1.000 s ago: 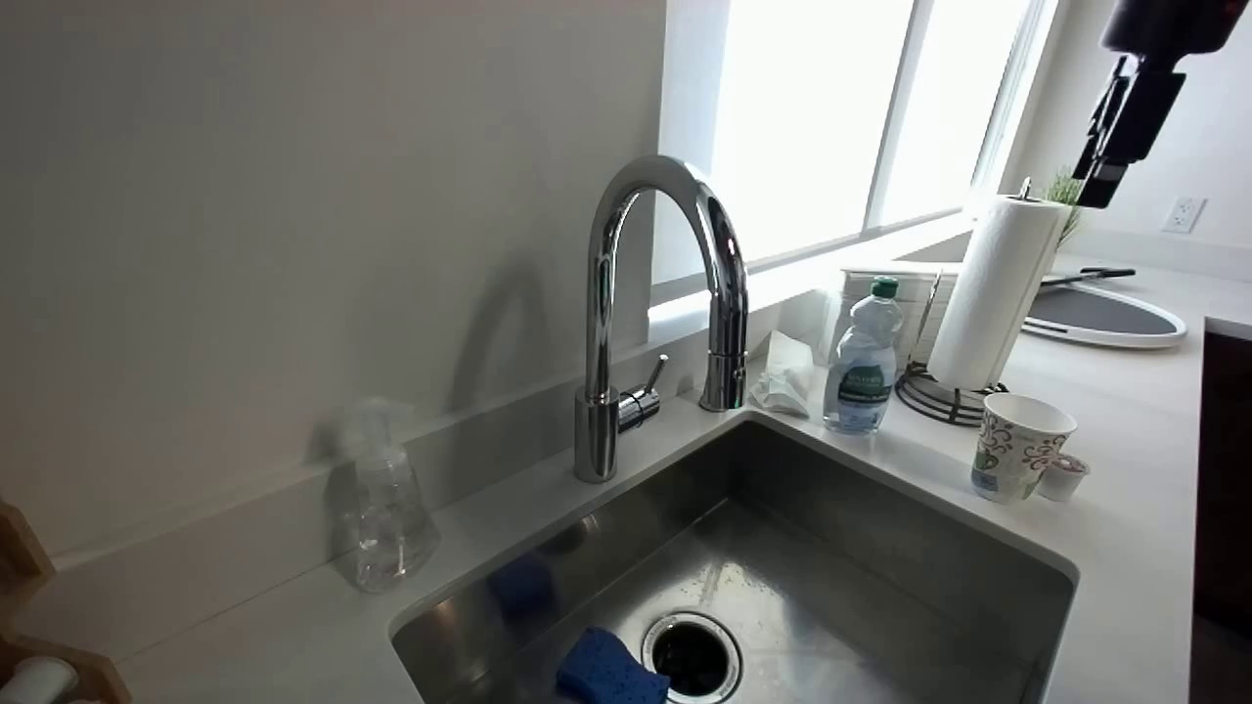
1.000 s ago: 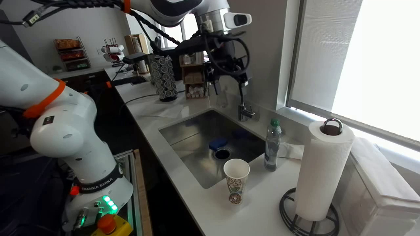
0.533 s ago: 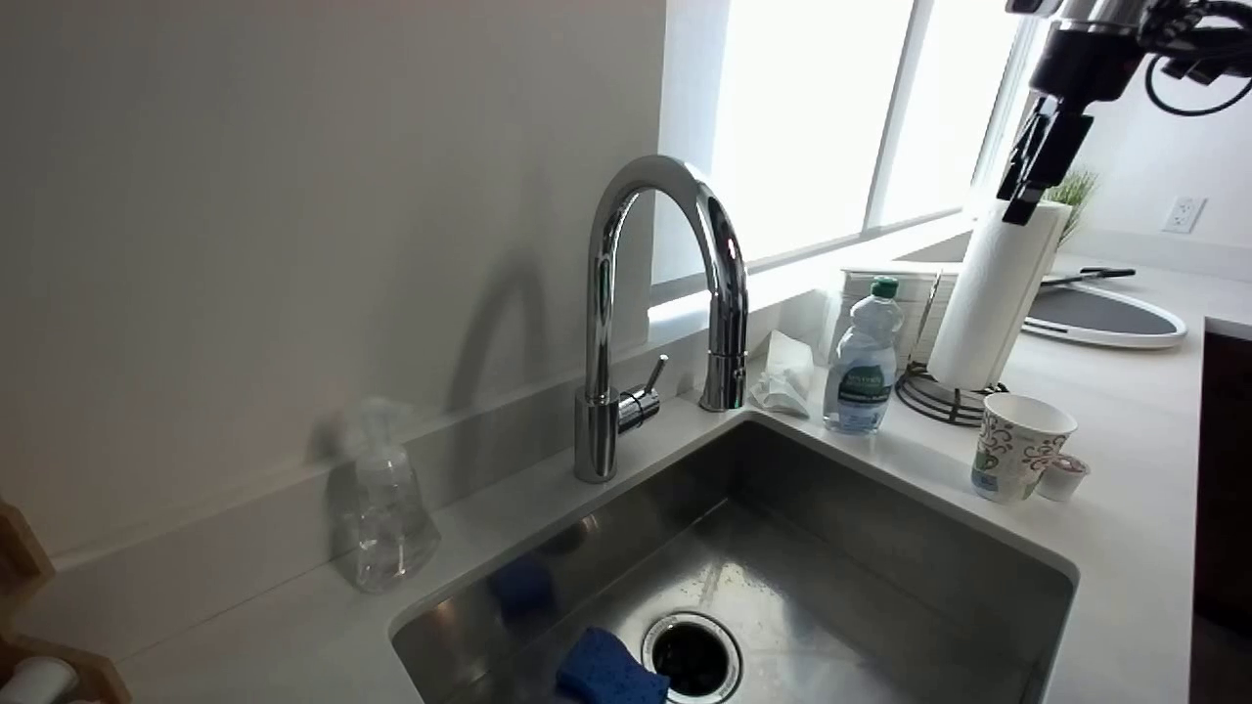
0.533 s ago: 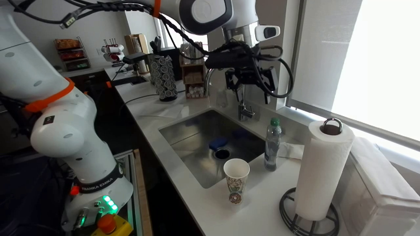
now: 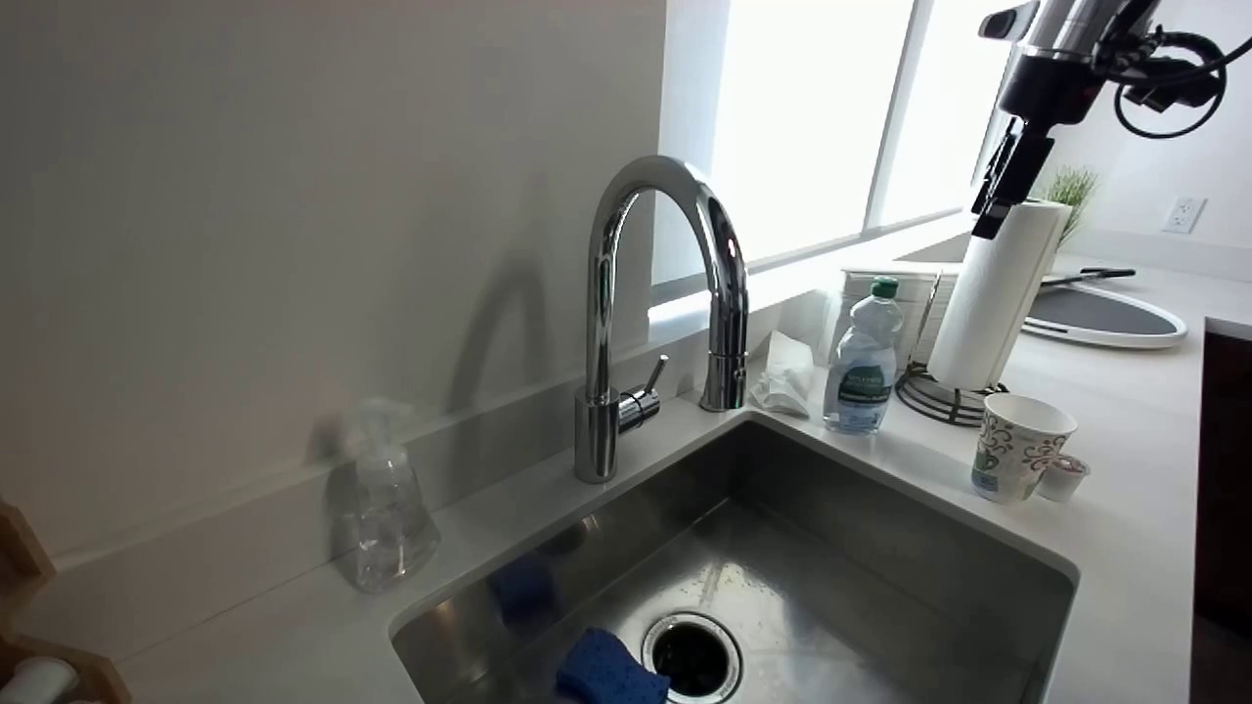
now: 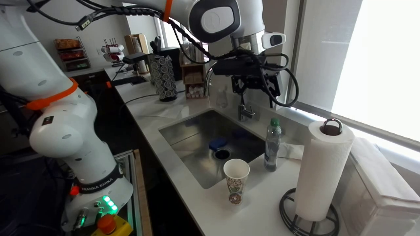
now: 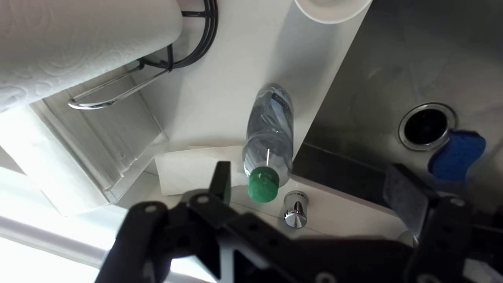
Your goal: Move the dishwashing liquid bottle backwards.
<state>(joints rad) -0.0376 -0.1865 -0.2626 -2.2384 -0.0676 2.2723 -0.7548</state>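
The dishwashing liquid bottle [image 5: 863, 376] is see-through with bluish liquid, a green cap and a label. It stands upright on the counter beside the sink corner and also shows in an exterior view [image 6: 272, 144]. In the wrist view the bottle [image 7: 271, 118] shows from above, its cap between the two jaws in the picture and closer to the left one. My gripper [image 7: 309, 179] is open and empty, with a wide gap. In both exterior views the gripper [image 5: 988, 220] is up in the air, above the height of the bottle and apart from it [image 6: 257, 100].
A paper towel roll [image 6: 323, 173] on a wire stand and a white box [image 6: 377, 183] are near the bottle. A paper cup [image 5: 1019, 450], a crumpled napkin [image 5: 785, 376] and the tall faucet [image 5: 719, 284] are also close. The sink [image 5: 831, 548] holds a blue sponge [image 5: 611, 670].
My arm has swung over the sink area, moving rightward and down in an exterior view, leftward and down in the opposite picture. The bottle has not moved.
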